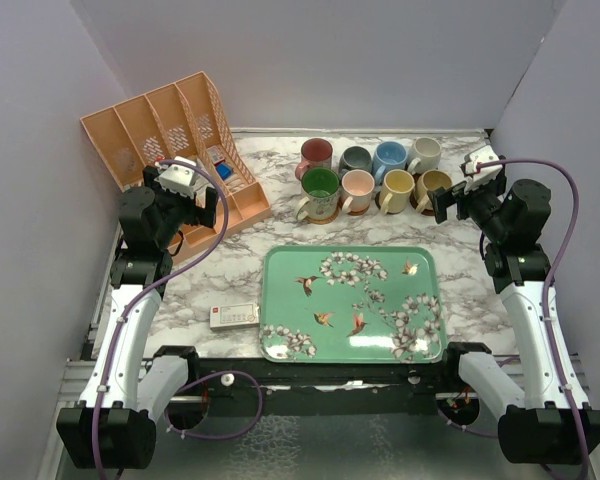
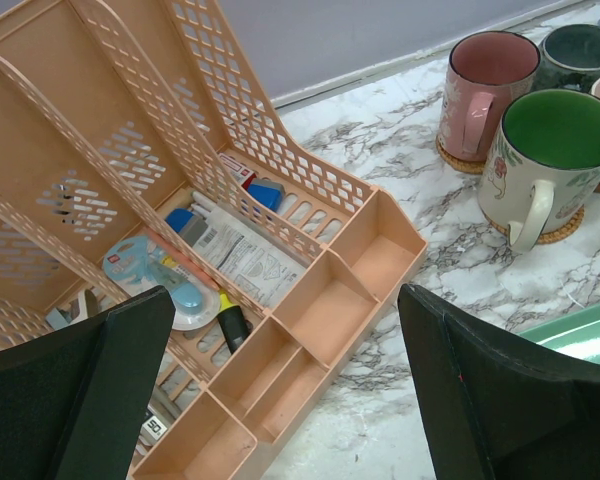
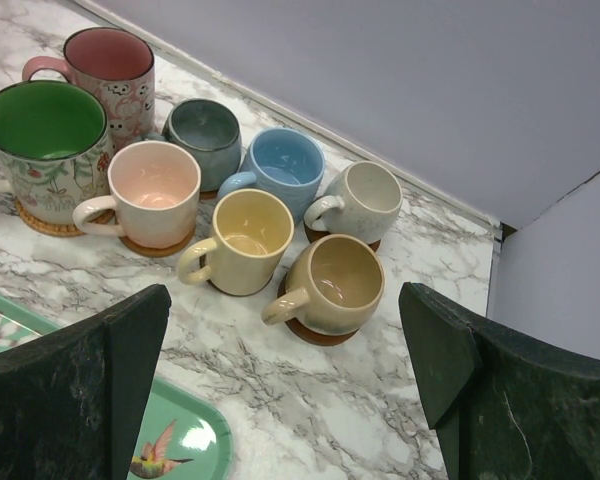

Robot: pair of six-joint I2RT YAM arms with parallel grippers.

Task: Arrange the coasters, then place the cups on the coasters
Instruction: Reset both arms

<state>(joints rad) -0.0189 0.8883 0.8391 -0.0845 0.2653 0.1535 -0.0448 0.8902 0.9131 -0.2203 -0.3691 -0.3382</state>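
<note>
Several cups stand in two rows at the back of the marble table, each on a coaster. In the right wrist view the tan cup sits on a dark brown coaster, with the yellow cup, the pink cup, the blue cup, the cream cup, the grey cup and the green cup beyond it. The green cup rests on a woven coaster. My right gripper hangs open above bare marble near the tan cup. My left gripper hangs open over the organiser, holding nothing.
An orange desk organiser with stationery lies at the back left. A green floral tray lies front centre, and a small white box sits left of it. Grey walls close in the sides and back.
</note>
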